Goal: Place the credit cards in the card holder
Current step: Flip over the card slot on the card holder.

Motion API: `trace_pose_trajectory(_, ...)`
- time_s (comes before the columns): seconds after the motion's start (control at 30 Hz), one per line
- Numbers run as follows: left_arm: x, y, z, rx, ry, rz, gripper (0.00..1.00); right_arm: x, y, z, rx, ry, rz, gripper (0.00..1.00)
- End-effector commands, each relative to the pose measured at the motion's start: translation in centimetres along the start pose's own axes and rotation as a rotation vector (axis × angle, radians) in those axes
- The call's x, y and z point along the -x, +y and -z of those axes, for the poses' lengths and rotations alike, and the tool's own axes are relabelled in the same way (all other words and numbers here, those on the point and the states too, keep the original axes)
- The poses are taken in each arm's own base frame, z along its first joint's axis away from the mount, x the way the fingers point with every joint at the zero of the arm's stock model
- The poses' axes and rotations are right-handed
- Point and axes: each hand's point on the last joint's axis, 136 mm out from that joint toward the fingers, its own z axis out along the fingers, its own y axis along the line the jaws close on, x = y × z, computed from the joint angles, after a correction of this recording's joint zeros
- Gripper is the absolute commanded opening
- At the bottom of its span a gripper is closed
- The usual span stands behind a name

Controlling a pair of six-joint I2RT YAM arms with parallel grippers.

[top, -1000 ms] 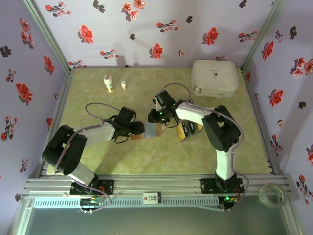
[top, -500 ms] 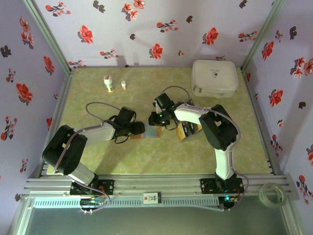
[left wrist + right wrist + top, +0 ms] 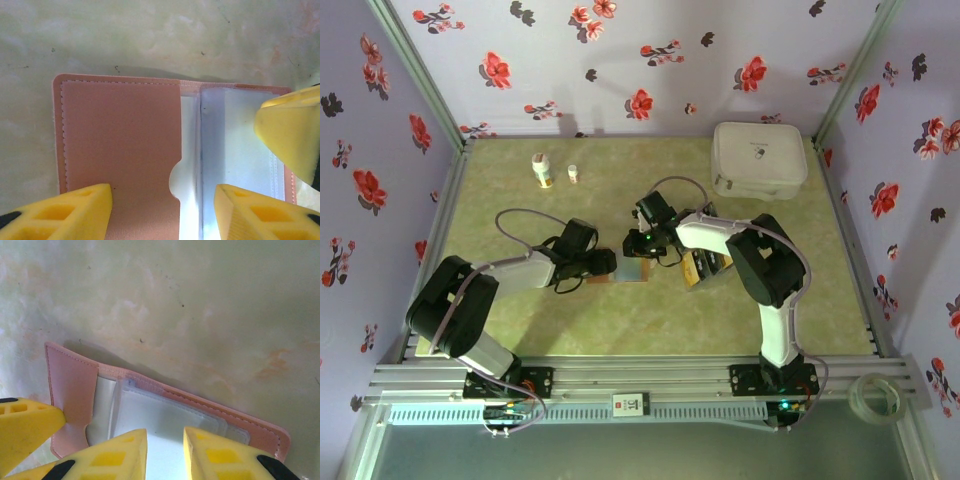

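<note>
The card holder [image 3: 120, 145] lies open on the green table, reddish-brown flap on the left and pale grey-blue inside [image 3: 165, 415] on the right; from above the card holder [image 3: 633, 270] sits mid-table. My left gripper [image 3: 160, 215] is open, its fingers spread wide over the holder, one on the brown flap, one on the pale inside. My right gripper [image 3: 165, 455] is open only a narrow gap, its fingertips [image 3: 112, 455] down on the pale inside. One of its yellow fingers [image 3: 292, 135] shows at the holder's right edge. The credit cards [image 3: 706, 266], orange-tan and black, lie in a pile right of the holder.
A large white rounded case [image 3: 758, 160] stands at the back right. Two small bottles [image 3: 542, 170] stand at the back left. A roll of tape [image 3: 878, 395] rests on the frame at the front right. Floral walls enclose the table.
My right gripper has shifted slightly down and left, onto the holder. My left gripper's fingers have spread a little wider. The holder and cards have stayed in place.
</note>
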Motion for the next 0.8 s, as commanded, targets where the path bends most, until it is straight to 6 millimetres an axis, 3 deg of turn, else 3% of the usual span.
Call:
trace_pose_trajectory(0.0, -1.1, 1.0, -0.3, 0.038, 0.022, -0.031, 0.57, 1.1, 0.4, 1.6, -0.014, -0.034, 0.021, 0.25)
trace_pose_trajectory(0.43, -1.2, 1.0, -0.3, 0.038, 0.023, -0.035, 0.57, 0.9, -0.4, 1.0, -0.029, -0.026, 0.009, 0.26)
trace_pose_trajectory(0.77, -1.0, 0.6, -0.2, 0.017, 0.018, -0.062, 0.61, 0.5, 1.2, 0.0, 0.036, -0.014, -0.018, 0.26)
